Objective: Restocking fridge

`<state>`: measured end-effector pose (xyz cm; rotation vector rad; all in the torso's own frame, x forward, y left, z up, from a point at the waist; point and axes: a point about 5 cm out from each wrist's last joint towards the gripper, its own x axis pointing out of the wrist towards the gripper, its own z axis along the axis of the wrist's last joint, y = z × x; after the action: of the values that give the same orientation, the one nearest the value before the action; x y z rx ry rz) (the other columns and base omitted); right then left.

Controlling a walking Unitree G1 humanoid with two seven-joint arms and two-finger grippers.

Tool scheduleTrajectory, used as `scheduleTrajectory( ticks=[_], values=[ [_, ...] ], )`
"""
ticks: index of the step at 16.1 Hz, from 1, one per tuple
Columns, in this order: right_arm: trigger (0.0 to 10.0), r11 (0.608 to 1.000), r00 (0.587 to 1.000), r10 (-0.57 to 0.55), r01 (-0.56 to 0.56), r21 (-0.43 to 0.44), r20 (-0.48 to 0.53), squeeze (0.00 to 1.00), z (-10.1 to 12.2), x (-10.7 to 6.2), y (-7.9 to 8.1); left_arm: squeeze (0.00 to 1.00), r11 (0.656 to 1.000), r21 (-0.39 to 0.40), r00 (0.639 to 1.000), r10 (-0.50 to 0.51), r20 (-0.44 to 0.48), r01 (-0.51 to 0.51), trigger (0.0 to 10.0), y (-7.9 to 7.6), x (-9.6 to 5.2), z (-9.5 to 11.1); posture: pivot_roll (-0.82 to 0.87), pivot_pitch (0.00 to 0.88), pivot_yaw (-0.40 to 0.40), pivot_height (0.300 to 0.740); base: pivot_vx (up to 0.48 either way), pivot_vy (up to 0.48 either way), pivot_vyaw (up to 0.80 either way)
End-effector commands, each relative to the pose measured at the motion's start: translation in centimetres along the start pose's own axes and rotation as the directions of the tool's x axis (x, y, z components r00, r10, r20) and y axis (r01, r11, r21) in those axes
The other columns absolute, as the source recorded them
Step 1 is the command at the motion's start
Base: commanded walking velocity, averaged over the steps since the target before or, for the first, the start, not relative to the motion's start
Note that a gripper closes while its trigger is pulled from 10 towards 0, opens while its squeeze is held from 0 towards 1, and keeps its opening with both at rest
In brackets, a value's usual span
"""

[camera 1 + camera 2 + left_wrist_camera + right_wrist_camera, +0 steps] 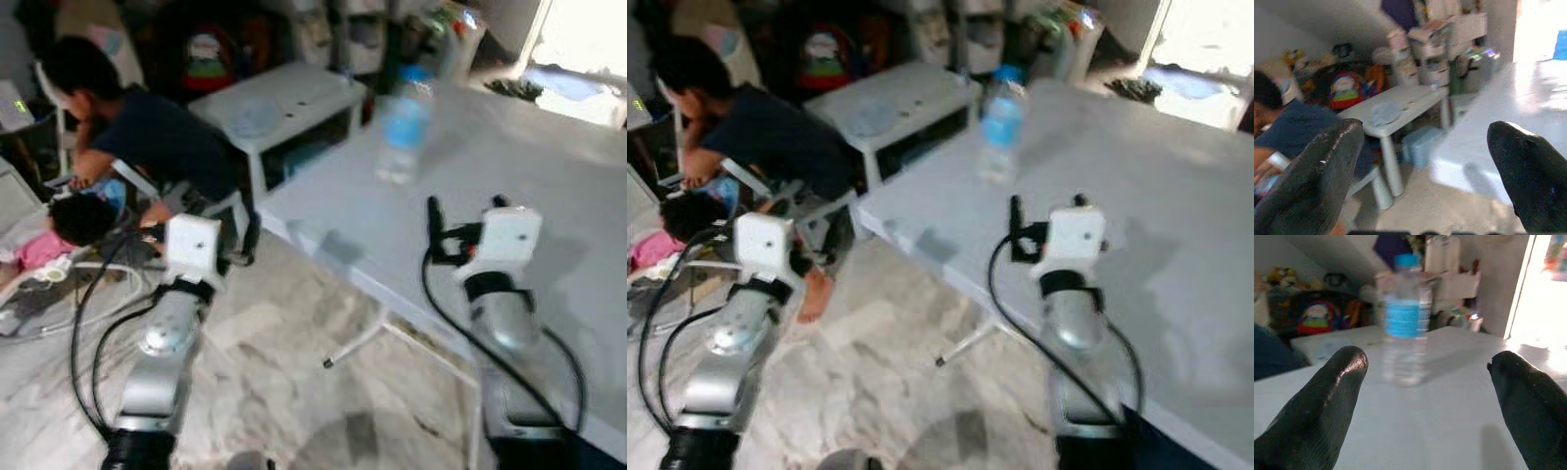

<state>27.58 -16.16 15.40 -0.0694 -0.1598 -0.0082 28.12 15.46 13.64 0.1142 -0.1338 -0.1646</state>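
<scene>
Left claw: fingers apart, off the table's edge, over floor. Water bottle: upright on table, beyond right claw. Right claw: fingers apart, above table; best advanced straight, bottle kept centred between fingers.

Daylight pours in from the doorway at the far right, blown out to white glare. The bench catches a pale sheen, with soft shadows under each arm. Both wrist views are smeared with motion blur; the bottle is fuzzy, and the black fingers loom soft up close. The far-left corner sits dim.
</scene>
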Motion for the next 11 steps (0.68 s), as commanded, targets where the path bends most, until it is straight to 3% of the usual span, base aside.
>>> scheduleTrajectory(
  ticks=[1, 4, 8, 11],
  values=[
    [10.0, 1.000, 1.000, -0.006, 0.006, -0.006, -0.005, 0.00, -0.03, 0.01, -0.15, 0.00, 1.000, 0.001, 1.000, 0.005, 0.004, -0.005, 10.0, 0.13, 0.32, 0.24, 0.00, 0.050, 0.024, 0.740, 0.398, 0.270, 0.00],
    [10.0, 1.000, 1.000, 0.000, 0.000, -0.011, -0.006, 0.00, -0.04, 0.04, 0.03, 0.00, 1.000, 0.010, 1.000, 0.000, 0.012, -0.001, 10.0, 0.01, 0.37, 0.36, 0.00, 0.050, 0.020, 0.740, 0.396, 0.269, 0.00],
    [10.0, 1.000, 1.000, 0.009, -0.010, -0.020, -0.004, 0.00, 0.00, 0.23, 0.29, 0.00, 1.000, -0.022, 1.000, -0.012, 0.023, 0.013, 10.0, -0.47, 0.31, 0.41, 0.01, 0.049, 0.020, 0.740, 0.397, 0.270, -0.52],
    [10.0, 1.000, 1.000, 0.010, -0.010, -0.019, -0.001, 0.00, -0.01, 0.20, 0.40, 0.00, 0.999, -0.036, 0.999, -0.024, 0.039, 0.025, 10.0, -0.48, 0.23, 0.49, 0.01, 0.050, 0.022, 0.740, 0.094, 0.111, 0.00]
  ],
)
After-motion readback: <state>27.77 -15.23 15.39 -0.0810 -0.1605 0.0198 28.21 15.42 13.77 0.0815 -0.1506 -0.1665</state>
